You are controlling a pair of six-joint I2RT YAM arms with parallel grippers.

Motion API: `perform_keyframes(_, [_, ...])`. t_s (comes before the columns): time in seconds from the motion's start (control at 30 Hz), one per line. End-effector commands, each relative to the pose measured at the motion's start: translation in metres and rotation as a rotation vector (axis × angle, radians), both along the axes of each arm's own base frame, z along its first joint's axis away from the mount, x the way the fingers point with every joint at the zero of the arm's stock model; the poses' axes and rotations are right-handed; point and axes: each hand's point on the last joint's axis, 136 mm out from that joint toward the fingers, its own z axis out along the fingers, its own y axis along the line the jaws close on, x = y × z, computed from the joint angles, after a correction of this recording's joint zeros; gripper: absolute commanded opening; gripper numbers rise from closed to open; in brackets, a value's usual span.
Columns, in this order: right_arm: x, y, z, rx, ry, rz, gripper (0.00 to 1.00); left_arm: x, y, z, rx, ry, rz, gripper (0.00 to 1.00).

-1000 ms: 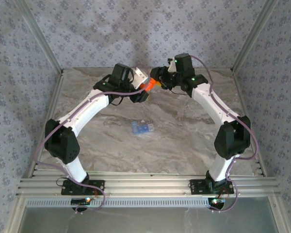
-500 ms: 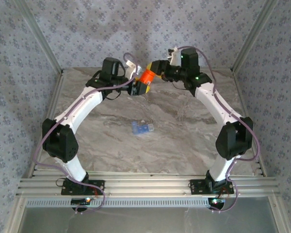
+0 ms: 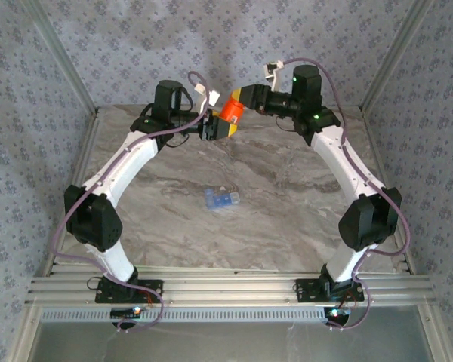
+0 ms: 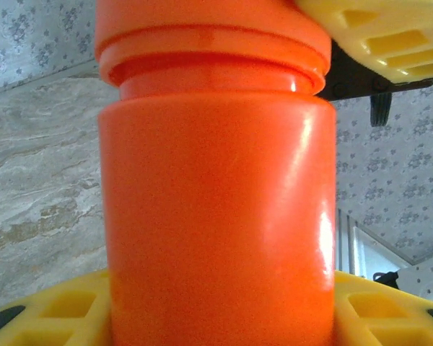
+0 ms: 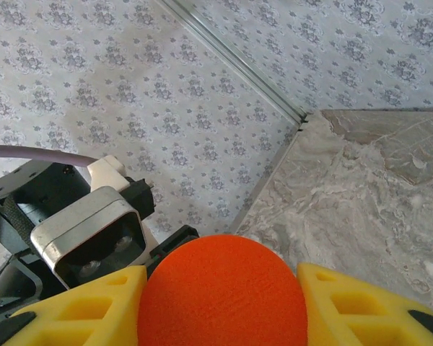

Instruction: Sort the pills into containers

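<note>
Orange bottle (image 3: 229, 115) has risen, left tool (image 3: 221, 130) gripping it, right tool (image 3: 238, 96) clamping cap (image 5: 222, 292).

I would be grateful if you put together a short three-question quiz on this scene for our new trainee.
1. True or false: the pale blue translucent container rests on the marble-patterned table, apart from both grippers.
2. Which part of the bright orange cylindrical bottle does the right gripper clamp?
A. its red-orange cap
B. its base
C. nothing at all
3. Fill in: the left gripper is closed on the bottle's ____.

Key: 1 true; 2 A; 3 body.
</note>
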Motion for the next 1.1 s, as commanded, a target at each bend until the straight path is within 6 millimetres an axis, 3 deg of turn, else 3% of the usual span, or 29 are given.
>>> perform_keyframes(0.0, [0.000, -0.006, 0.016, -0.009, -0.025, -0.058, 0.61, 0.001, 0.002, 0.008, 0.044, -0.068, 0.008, 0.00])
perform_keyframes(0.1, [0.004, -0.009, 0.010, -0.006, 0.026, -0.107, 0.74, 0.004, 0.003, 0.005, 0.072, -0.090, 0.030, 0.00])
perform_keyframes(0.2, [0.011, -0.019, 0.003, 0.005, 0.090, -0.185, 0.77, 0.006, 0.005, 0.000, 0.109, -0.117, 0.056, 0.00])
perform_keyframes(0.33, [0.014, -0.027, -0.004, 0.014, 0.156, -0.247, 0.78, 0.008, 0.007, -0.010, 0.189, -0.170, 0.086, 0.00])
perform_keyframes(0.63, [0.017, -0.021, -0.046, -0.047, 0.339, -0.313, 0.82, 0.003, 0.001, -0.024, 0.287, -0.235, 0.087, 0.00])
perform_keyframes(1.07, [0.003, 0.003, -0.057, -0.049, 0.367, -0.239, 0.76, 0.003, -0.001, -0.026, 0.297, -0.240, 0.085, 0.00])
